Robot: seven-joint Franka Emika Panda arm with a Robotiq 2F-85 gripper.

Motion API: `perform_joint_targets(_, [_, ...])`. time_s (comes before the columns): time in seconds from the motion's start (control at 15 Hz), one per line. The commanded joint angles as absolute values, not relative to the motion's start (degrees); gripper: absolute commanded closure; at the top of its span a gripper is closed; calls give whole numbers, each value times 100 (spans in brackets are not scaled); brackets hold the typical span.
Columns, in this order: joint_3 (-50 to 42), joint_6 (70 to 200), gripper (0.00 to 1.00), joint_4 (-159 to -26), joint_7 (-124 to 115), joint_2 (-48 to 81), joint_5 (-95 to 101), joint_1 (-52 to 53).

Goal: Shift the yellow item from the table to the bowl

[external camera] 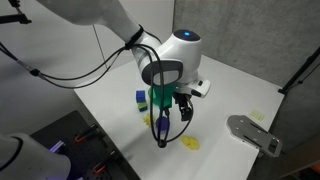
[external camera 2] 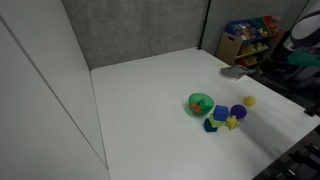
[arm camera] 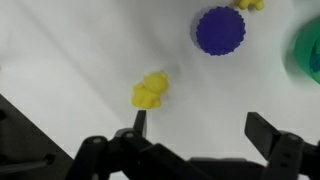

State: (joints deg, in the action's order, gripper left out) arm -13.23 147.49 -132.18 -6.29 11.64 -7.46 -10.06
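Note:
A small lumpy yellow item (arm camera: 151,91) lies on the white table, just beyond my left fingertip in the wrist view. It also shows in an exterior view (external camera: 190,144). The green bowl (external camera 2: 200,103) stands on the table. In the wrist view only its edge (arm camera: 308,50) shows at the right, and in an exterior view (external camera: 160,98) my arm partly hides it. My gripper (arm camera: 204,130) is open and empty and hangs above the table (external camera: 162,128) beside the yellow item.
A blue ridged ball (arm camera: 220,30) and a second yellow piece (arm camera: 248,4) lie past the first one. Blue blocks (external camera 2: 220,113) sit next to the bowl. A grey flat object (external camera: 255,132) lies near the table's edge. A shelf of toys (external camera 2: 245,40) stands behind the table.

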Motion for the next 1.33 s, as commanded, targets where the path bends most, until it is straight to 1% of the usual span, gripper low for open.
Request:
perform_joint_targets(0.0, [-1206, 14689, 0, -12816, -868, 1579, -1182, -1145])
perform_joint_targets(0.13, [-1029, 14652, 0, -12745, -535, 1566, -1632, -1243])
perform_joint_targets(0.2, [-1182, 14739, 0, -12951, -738, 1520, -1268, -1128])
perform_joint_targets(0.4, [-1081, 14738, 0, -12852, -691, 1554, -1464, -1154])
perform_joint_targets(0.47, [-1263, 14866, 0, -12729, -1167, 1752, -1161, -1038])
perform_joint_targets(0.8, [-1494, 15022, 0, -12503, -1771, 2258, -946, -1082])
perform_joint_targets(1.27, [-1390, 15407, 0, -12182, -1790, 3091, -1384, -1305])
